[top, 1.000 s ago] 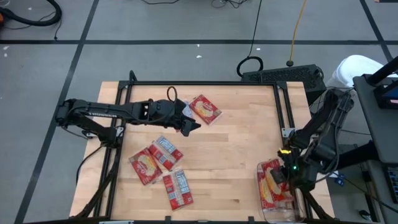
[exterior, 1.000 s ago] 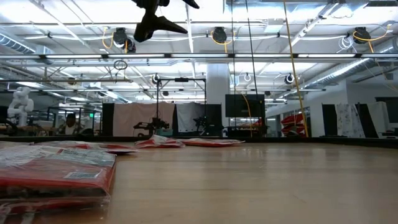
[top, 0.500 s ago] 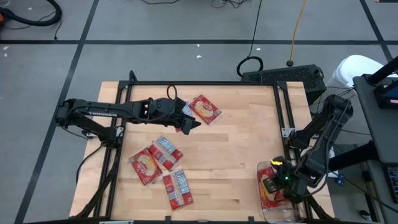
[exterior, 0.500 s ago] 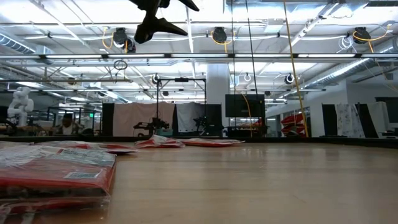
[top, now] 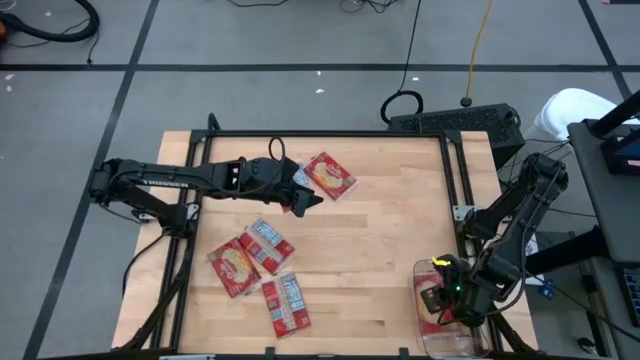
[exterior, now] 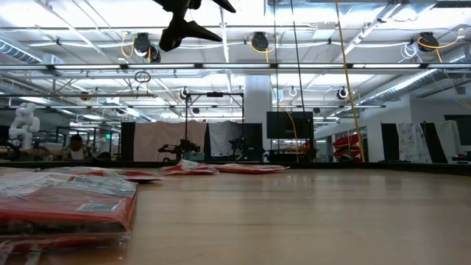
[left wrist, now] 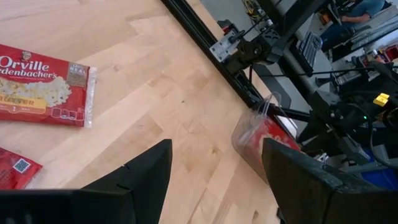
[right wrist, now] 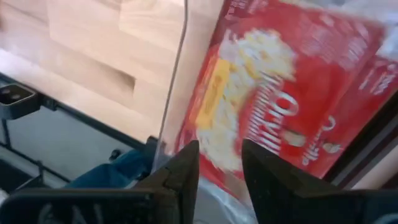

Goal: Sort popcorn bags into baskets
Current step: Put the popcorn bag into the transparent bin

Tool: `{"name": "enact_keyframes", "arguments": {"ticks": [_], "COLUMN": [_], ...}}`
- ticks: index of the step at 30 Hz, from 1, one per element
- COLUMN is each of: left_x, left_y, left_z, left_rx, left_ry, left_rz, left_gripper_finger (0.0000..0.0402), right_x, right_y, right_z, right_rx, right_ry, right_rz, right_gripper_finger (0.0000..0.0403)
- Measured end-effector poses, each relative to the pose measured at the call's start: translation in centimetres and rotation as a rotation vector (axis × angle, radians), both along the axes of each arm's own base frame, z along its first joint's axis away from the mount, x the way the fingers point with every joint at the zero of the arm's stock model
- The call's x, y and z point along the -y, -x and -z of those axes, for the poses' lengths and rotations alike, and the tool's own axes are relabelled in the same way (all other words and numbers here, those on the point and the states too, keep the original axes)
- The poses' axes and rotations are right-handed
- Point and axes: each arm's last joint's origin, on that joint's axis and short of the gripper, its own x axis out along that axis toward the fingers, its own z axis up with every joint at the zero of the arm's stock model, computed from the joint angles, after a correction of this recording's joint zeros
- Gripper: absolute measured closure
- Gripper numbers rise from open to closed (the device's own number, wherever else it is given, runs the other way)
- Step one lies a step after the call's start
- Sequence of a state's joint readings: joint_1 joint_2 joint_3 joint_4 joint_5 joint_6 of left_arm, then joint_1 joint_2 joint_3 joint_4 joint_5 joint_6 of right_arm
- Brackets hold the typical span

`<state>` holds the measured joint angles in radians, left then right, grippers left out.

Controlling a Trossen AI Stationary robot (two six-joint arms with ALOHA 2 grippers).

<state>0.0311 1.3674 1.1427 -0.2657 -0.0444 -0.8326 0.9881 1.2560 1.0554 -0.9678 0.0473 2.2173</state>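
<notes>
Right gripper [top: 447,300] hangs low over the clear bin [top: 428,343] at the table's [top: 390,220] near right corner, fingers parted with nothing between them; the wrist view looks down on a popcorn bag [right wrist: 273,112] lying picture-side up inside, so a drop-off there looks finished. Left gripper [top: 303,199] hovers released near the far bag [top: 331,176], probably staged for that pick. Three more bags [top: 262,262] lie clustered near left, unsorted.
</notes>
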Motion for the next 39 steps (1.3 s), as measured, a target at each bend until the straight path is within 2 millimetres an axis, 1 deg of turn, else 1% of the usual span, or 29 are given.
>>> {"name": "enact_keyframes", "arguments": {"ticks": [5, 8, 11, 15, 18, 21, 26, 29, 33, 39], "left_x": [0.0, 0.0, 0.1, 0.0, -0.1, -0.5, -1.5, -1.9, -2.6, -3.5], "left_y": [0.0, 0.0, 0.0, 0.0, 0.1, 0.3, 0.7, 0.8, 1.0, 1.1], "left_z": [0.0, 0.0, 0.0, 0.0, 0.2, 0.7, 2.1, 2.5, 2.6, 2.7], "left_rx": [0.0, 0.0, -0.001, -0.003, -0.029, -0.064, -0.123, -0.136, -0.137, -0.14], "left_ry": [-0.002, 0.001, -0.002, -0.006, -0.015, -0.021, 0.016, 0.036, 0.051, 0.063], "left_rz": [0.002, 0.012, 0.022, 0.024, 0.024, 0.002, -0.055, -0.083, -0.131, -0.208], "left_gripper_finger": [0.0151, 0.0151, 0.0151, 0.0151, 0.0151, 0.0151, 0.0151, 0.0151, 0.0151, 0.0151], "right_x": [0.2, 0.6, 1.4, 3.0, 4.5, 6.3, 9.2, 11.3, 14.5, 19.5], "right_y": [0.2, 0.5, 0.7, 0.8, 0.7, 0.2, -0.9, -1.5, -2.1, -3.7], "right_z": [-0.3, -1.0, -2.1, -3.8, -4.8, -5.5, -6.2, -6.6, -7.0, -7.3], "right_rx": [-0.011, 0.02, 0.126, 0.336, 0.426, 0.498, 0.563, 0.59, 0.59, 0.614], "right_ry": [-0.026, -0.057, -0.069, -0.058, -0.05, 0.006, 0.115, 0.193, 0.249, 0.258], "right_rz": [-0.008, -0.005, 0.029, 0.136, 0.206, 0.235, 0.27, 0.289, 0.265, 0.17], "right_gripper_finger": [0.0281, 0.028, 0.028, 0.0286, 0.0288, 0.0288, 0.0289, 0.0289, 0.0289, 0.0289]}}
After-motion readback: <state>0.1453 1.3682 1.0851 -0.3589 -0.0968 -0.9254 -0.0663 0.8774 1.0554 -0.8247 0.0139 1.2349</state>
